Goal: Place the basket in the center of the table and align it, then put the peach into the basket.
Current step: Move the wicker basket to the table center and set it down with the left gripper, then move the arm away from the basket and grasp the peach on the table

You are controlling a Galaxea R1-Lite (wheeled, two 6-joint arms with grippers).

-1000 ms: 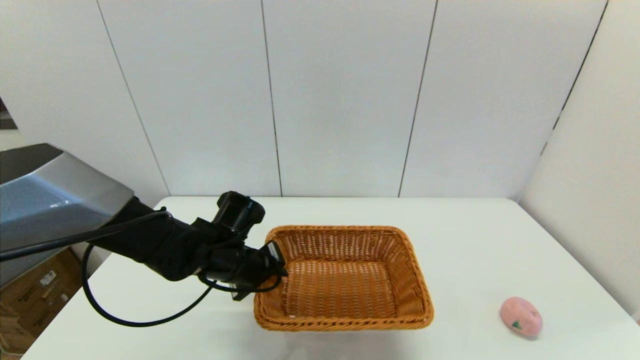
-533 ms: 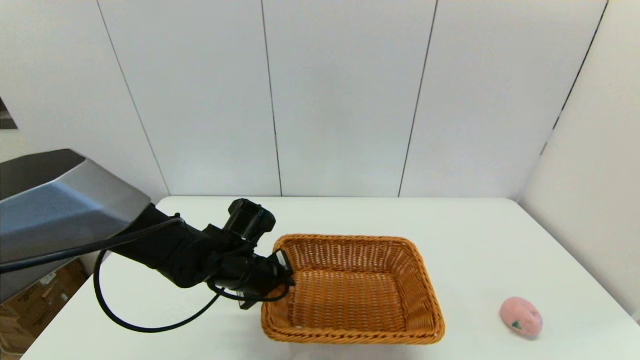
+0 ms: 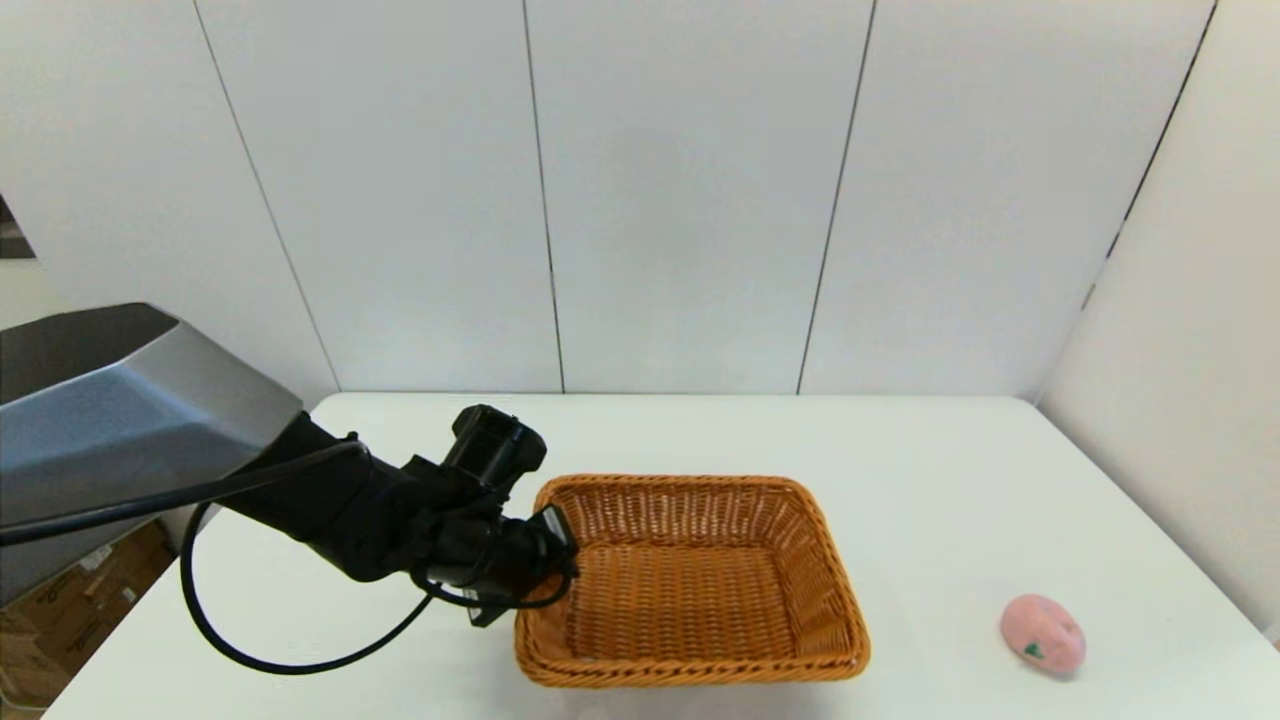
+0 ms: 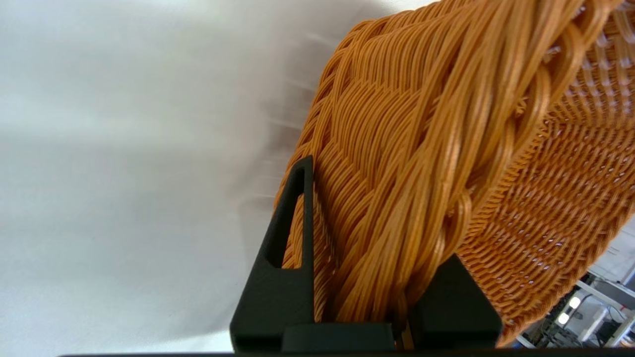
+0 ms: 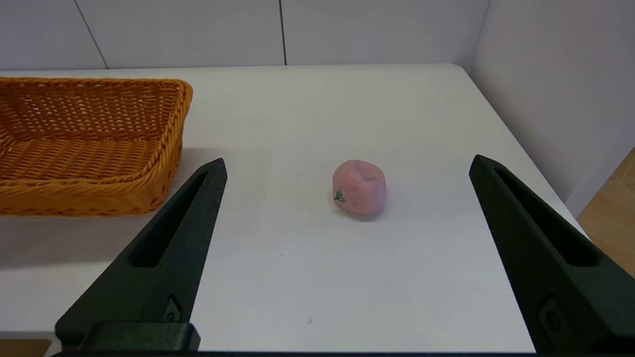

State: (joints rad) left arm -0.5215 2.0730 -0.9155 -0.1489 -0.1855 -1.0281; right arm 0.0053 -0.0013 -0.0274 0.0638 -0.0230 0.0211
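Low in the frame's middle, the woven wicker basket [image 3: 690,580] has its braided left rim pinched by the left gripper [image 3: 560,545]; right gripper [image 5: 347,168] gapes wide before the smooth pink peach [image 5: 359,187].

The left gripper [image 3: 560,545], jaws clamped on the basket [image 3: 690,580] rim, draws the basket back toward the left after its rightward, nearer shift across the surface [image 3: 950,480].

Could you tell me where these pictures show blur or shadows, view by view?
Left wrist view: the table behind the basket is smeared and soft, though the weave in the left claw is crisp. Right wrist view: sharp, with soft shadows under the peach and beside the basket. Head view: even light, no glare.
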